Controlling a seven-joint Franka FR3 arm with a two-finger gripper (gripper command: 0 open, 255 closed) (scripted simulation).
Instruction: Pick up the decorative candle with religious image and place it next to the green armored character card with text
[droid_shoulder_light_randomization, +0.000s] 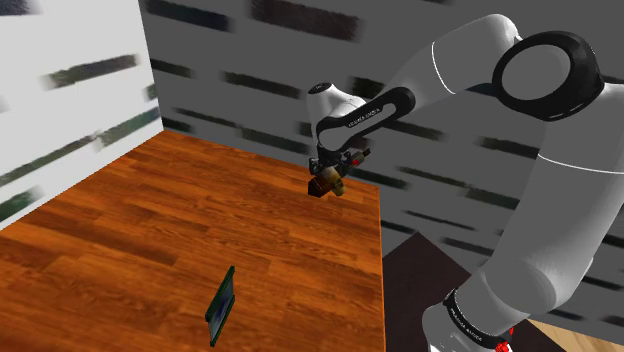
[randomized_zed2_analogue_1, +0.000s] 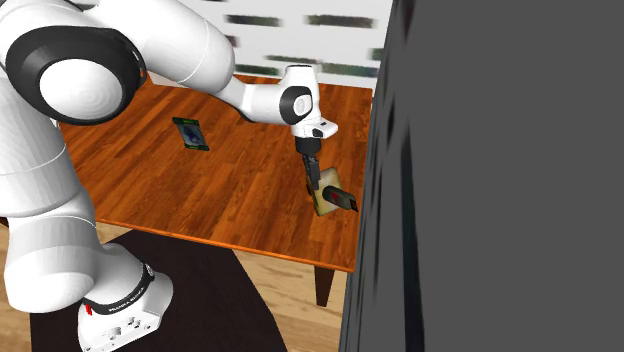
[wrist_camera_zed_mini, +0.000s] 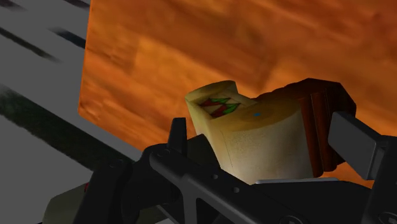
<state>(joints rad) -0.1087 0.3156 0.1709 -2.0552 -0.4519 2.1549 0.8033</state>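
The candle (droid_shoulder_light_randomization: 324, 185) is a cream cylinder with a dark red side and a printed picture. It hangs tilted in my gripper (droid_shoulder_light_randomization: 331, 176), whose fingers are shut on it, just above the wooden table (droid_shoulder_light_randomization: 120, 230) near its far right edge in the shoulder view. In the second exterior view the candle (randomized_zed2_analogue_1: 328, 201) sits under the gripper (randomized_zed2_analogue_1: 322, 189) close to the table's right edge. The wrist view has the candle (wrist_camera_zed_mini: 261, 137) clasped between the fingers (wrist_camera_zed_mini: 356, 143). The green card (droid_shoulder_light_randomization: 221, 305) stands upright nearer the front; in the second exterior view the card (randomized_zed2_analogue_1: 189, 132) is well to the candle's left.
A tall dark grey panel (randomized_zed2_analogue_1: 480, 180) stands right beside the table's edge in the second exterior view. Grey walls with dark streaks (droid_shoulder_light_randomization: 250, 70) close the back. The table's right edge (droid_shoulder_light_randomization: 383, 260) drops to a dark floor mat (droid_shoulder_light_randomization: 420, 280).
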